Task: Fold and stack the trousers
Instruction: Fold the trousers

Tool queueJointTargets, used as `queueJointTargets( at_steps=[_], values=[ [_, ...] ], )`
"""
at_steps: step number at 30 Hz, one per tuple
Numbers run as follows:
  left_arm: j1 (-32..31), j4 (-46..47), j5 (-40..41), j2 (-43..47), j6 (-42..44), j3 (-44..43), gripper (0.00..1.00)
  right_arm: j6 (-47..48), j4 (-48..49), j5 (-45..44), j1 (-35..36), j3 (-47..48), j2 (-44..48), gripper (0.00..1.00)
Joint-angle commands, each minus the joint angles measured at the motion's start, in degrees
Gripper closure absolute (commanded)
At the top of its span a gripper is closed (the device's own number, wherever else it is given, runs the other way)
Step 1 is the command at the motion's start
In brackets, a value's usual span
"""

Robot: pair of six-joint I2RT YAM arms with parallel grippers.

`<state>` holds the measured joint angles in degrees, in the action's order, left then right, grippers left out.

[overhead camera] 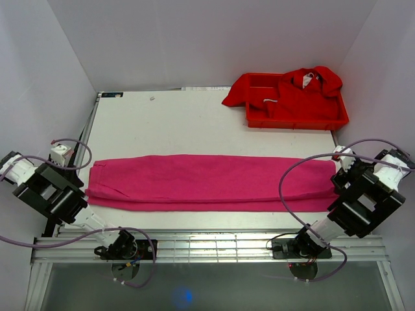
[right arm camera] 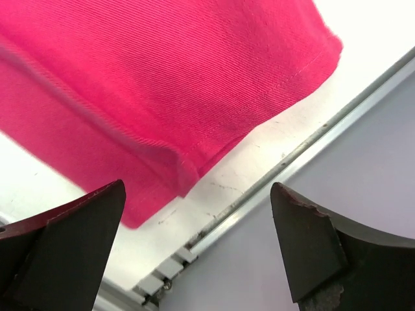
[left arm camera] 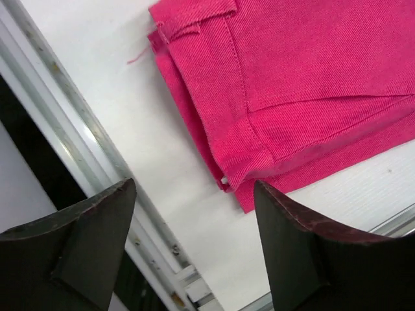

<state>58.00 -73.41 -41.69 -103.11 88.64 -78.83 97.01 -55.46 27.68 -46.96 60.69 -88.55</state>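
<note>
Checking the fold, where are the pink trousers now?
Top view: the trousers lie lengthwise across the near half of the table, between the left gripper and the right gripper, red tray behind on the right.

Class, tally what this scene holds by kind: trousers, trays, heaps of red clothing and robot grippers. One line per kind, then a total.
Trousers: 1
Tray: 1
Red clothing heap: 1
Grippers: 2 (left gripper, right gripper)
Total: 5
</note>
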Motion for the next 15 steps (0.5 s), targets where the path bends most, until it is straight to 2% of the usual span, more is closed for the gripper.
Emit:
queueJointTargets(
  at_steps=[1,4,5,7,8,9,10,11,15],
  values=[
    [0.5,-7.0,-4.5,6.2,7.0,-1.3,0.15,7.2,-10.3,3.9,0.8,2.9,5.9,0.02],
    [-1.8,-7.0,-2.4,10.3,9.8,3.5,0.16,4.5,-11.5,5.9,6.9,1.7,9.0,0.05],
    [-3.9,-7.0,-1.7,11.1,9.9,5.0,0.17,1.1,-11.4,6.7,11.4,0.2,10.5,0.10],
    [-5.8,-6.9,-0.1,13.1,11.2,9.8,0.23,-3.6,-9.0,8.5,17.1,-1.6,12.0,0.14],
    [-7.7,-6.9,0.4,13.6,11.6,11.4,0.26,-9.8,-7.4,9.1,23.9,-3.6,13.7,0.21],
    [-8.7,-6.8,0.8,14.2,11.6,12.8,0.31,-12.7,-5.8,9.2,27.4,-4.6,14.5,0.25],
    [-9.7,-6.7,1.3,15.0,11.3,15.3,0.32,-15.8,-2.4,9.3,30.7,-5.5,15.3,0.28],
    [-11.9,-6.1,1.7,15.5,9.9,16.3,0.32,-21.3,-0.8,8.6,37.7,-7.1,16.6,0.33],
    [-16.8,-0.7,2.7,19.5,7.2,21.9,0.32,-32.2,8.7,5.5,53.8,-11.5,18.5,0.40]
  ],
)
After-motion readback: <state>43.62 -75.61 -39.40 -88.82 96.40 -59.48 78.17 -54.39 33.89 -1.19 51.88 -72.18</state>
